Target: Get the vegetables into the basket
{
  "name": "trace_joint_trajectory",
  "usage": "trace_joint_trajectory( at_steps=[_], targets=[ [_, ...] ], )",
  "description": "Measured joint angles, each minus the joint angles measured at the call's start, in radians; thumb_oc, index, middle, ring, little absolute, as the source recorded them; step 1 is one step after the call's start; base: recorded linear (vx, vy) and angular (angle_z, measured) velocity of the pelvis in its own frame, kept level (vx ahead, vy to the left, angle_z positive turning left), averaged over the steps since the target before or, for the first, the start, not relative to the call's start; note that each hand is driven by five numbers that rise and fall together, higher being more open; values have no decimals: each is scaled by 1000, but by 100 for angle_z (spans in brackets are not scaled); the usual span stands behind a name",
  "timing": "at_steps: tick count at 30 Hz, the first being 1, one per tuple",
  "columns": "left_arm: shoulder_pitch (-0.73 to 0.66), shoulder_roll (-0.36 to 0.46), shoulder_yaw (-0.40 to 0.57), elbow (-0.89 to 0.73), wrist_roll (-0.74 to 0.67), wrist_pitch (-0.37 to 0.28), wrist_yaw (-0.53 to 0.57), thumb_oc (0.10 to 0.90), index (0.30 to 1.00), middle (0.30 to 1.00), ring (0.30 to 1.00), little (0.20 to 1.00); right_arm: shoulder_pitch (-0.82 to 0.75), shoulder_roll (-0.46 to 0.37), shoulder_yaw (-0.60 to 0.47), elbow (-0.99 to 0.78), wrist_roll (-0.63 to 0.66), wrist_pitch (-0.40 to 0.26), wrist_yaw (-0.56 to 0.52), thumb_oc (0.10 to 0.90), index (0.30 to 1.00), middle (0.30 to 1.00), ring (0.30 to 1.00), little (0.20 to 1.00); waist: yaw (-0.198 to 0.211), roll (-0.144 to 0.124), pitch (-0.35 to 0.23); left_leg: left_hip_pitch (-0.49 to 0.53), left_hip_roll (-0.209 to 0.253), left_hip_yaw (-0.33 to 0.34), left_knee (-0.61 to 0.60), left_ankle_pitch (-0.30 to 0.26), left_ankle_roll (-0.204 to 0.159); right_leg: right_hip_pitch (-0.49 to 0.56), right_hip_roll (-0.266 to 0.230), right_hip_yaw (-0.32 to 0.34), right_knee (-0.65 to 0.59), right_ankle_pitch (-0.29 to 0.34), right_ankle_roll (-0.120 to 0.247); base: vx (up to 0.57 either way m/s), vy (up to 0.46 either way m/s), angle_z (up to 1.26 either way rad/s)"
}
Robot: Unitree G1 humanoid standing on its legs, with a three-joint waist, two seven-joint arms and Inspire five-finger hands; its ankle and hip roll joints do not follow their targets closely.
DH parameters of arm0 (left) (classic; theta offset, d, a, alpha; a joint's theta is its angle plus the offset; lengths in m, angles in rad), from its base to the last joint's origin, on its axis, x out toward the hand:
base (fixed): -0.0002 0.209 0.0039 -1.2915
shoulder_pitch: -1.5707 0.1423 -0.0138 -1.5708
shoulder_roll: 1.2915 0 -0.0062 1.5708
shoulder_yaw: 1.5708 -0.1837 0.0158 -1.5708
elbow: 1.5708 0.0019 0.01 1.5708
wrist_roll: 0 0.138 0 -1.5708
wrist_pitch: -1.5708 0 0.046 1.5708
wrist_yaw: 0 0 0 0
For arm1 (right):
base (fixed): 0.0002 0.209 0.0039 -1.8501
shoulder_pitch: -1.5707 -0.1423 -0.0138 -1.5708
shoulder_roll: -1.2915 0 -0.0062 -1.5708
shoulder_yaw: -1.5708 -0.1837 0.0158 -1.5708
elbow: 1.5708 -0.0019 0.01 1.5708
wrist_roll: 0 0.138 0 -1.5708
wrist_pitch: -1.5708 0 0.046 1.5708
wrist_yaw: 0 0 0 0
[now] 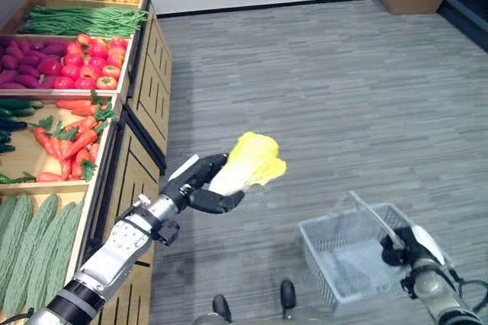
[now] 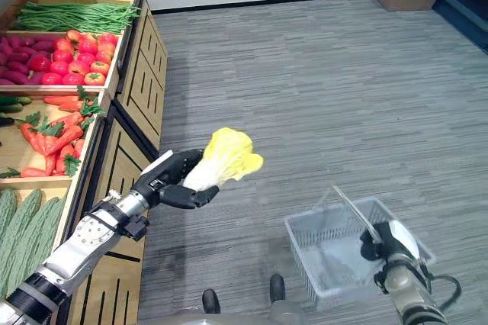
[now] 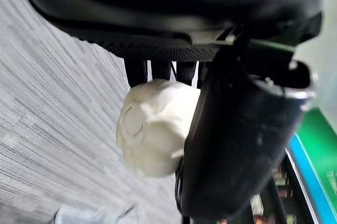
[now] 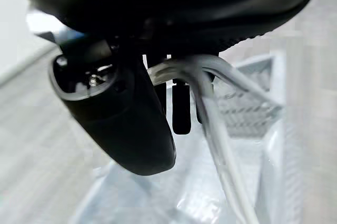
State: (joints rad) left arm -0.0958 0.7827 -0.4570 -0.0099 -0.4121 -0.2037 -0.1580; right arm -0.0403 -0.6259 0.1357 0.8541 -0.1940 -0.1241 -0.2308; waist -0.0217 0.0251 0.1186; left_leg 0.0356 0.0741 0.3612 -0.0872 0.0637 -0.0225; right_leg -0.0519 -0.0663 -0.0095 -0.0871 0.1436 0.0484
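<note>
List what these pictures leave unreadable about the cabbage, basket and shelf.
- Cabbage: stem end wrapped by the left robot hand; leafy end unseen in the left wrist view.
- Basket: bottom blurred through mesh; near rim partly hidden by the right hand and arm.
- Shelf: left crates cut off by the eye views' edge.

Between my left hand (image 1: 204, 185), closed round the pale yellow leafy cabbage (image 1: 250, 162), and the grey plastic basket (image 1: 335, 252) I see bare grey plank floor (image 1: 320, 104). The basket's thin plastic handle (image 1: 374, 217), gripped by my right hand (image 1: 408, 247), crosses its opening. The wooden produce stand (image 1: 145, 104) borders my left.
</note>
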Motion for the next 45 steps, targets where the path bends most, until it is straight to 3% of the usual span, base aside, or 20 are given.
trace_joint_trajectory(
  at_steps=[7, 12, 14, 22, 33, 36, 45],
  targets=[
    [-77, 32, -39, -2, 147, -10, 12, 400, 300, 300, 300, 300, -65, -13, 35, -88, 5, -18, -2, 400, 300, 300, 300, 300, 2, -1, 1, -5, -2, 4, 0, 0, 0, -8, -2, 5, 0, 0, 1, 4, 4, -1],
    [-169, 58, -147, -4, 257, -25, 49, 400, 300, 300, 300, 300, -142, -40, 114, -88, 5, -21, -3, 400, 300, 300, 300, 300, 6, -1, 1, -11, -3, 3, 0, 0, 0, -14, -3, 3, 0, 1, 1, 0, 0, 0],
    [-236, 54, -221, -4, 317, -36, 50, 400, 300, 300, 300, 300, -207, -38, 154, -99, 6, -25, -4, 400, 300, 300, 300, 300, 6, 1, 3, -11, -3, 4, 0, 0, 1, -14, -3, 4, 0, 1, 1, 0, 0, 0],
    [-317, 16, -300, -8, 413, -56, 76, 400, 300, 300, 300, 300, -279, -28, 235, -198, 52, -26, -5, 400, 300, 300, 300, 300, 6, 4, 7, -10, -2, 5, 0, 0, 1, -15, -2, 6, 0, 1, 1, 0, 0, 0],
    [-346, -19, -319, 25, 556, -71, 89, 400, 300, 300, 300, 300, -311, 8, 265, -324, 119, -33, 1, 400, 300, 300, 300, 300, 5, 5, 12, -6, -2, 6, 0, 0, 1, -13, -2, 7, 0, 1, 1, 0, 0, 0],
    [-353, -27, -335, 112, 678, -82, 91, 400, 300, 300, 300, 300, -309, 3, 268, -384, 160, -31, 35, 400, 300, 300, 300, 300, 1, 5, 12, -3, -2, 7, 0, 0, 1, -10, -1, 7, 0, 1, 1, 0, 0, 0],
    [-352, -48, -335, 267, 861, -90, 172, 400, 300, 300, 300, 300, -306, -46, 311, -542, 175, -34, 102, 400, 300, 300, 300, 300, -5, 0, 15, 2, -1, 8, 0, 0, 1, -6, 0, 9, 0, 1, 1, -2, -2, 0]
  ],
)
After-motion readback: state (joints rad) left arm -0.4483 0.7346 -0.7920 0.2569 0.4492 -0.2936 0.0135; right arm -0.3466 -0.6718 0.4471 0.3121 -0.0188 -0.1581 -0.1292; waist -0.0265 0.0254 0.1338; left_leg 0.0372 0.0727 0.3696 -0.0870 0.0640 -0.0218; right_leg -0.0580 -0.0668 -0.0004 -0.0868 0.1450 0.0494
